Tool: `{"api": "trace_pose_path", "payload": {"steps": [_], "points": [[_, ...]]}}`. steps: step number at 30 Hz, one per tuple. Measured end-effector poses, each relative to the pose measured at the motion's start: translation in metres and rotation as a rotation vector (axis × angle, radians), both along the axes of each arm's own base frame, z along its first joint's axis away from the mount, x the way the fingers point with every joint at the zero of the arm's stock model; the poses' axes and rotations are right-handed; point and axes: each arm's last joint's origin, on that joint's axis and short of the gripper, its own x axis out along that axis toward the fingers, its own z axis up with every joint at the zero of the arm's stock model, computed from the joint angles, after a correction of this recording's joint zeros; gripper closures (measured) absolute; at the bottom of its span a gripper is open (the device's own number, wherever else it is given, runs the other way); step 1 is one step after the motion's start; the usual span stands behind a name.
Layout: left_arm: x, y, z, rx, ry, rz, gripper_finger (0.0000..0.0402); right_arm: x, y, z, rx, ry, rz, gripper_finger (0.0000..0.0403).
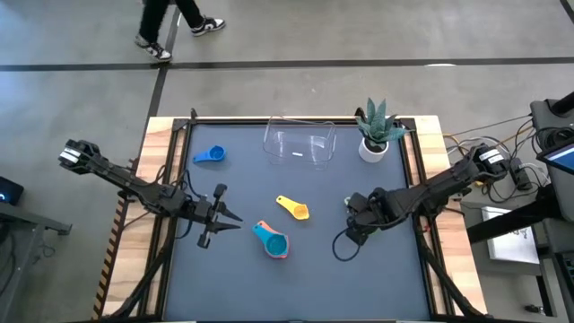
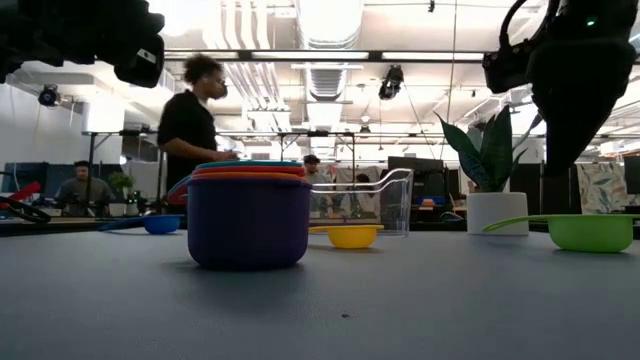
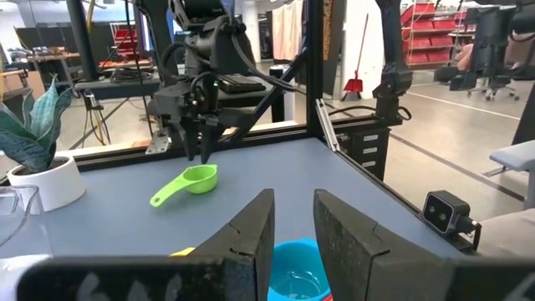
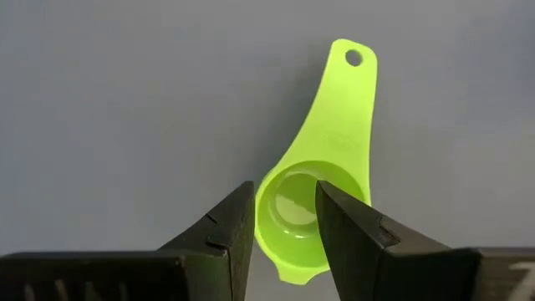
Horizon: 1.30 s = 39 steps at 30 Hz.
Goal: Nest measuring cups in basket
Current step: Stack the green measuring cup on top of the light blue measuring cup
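Observation:
The green cup (image 4: 311, 201) lies on the table, bowl up, with its handle (image 4: 343, 100) pointing away. My right gripper (image 4: 284, 213) hangs open just above its bowl (image 3: 199, 177) without touching it. My left gripper (image 1: 235, 218) is only slightly open and points at a nested stack (image 1: 272, 240): a purple cup (image 2: 248, 232) holding red, orange and teal ones. The teal bowl (image 3: 294, 272) shows below its fingers. A yellow cup (image 1: 294, 208) and a blue cup (image 1: 211, 155) lie apart on the table. The clear basket (image 1: 299, 144) stands near the far edge.
A small white pot with a spiky green plant (image 1: 375, 135) stands right of the basket, near the far right corner. A black cable loop (image 1: 343, 244) hangs by my right gripper. A person (image 2: 195, 110) walks in the room beyond the table.

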Motion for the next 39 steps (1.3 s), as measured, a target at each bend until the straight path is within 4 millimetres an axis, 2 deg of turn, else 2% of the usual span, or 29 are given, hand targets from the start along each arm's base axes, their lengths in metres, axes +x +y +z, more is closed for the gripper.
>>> {"api": "trace_pose_path", "payload": {"steps": [11,18,22,39], "points": [[0.000,0.000,-0.001,0.004,0.002,0.000,0.0333,-0.004,0.012,-0.004,-0.149,-0.070,0.033,0.0284],[0.000,0.000,-0.002,-0.052,0.020,0.002,0.0333,-0.009,0.018,-0.015,-0.146,-0.095,0.045,0.0284],[0.000,0.002,-0.001,-0.075,0.022,0.072,0.0333,-0.014,0.020,-0.021,-0.156,-0.077,0.069,0.0284],[0.000,0.003,-0.001,-0.095,0.024,0.107,0.0333,-0.018,0.023,-0.026,-0.153,-0.081,0.075,0.0284]]}}
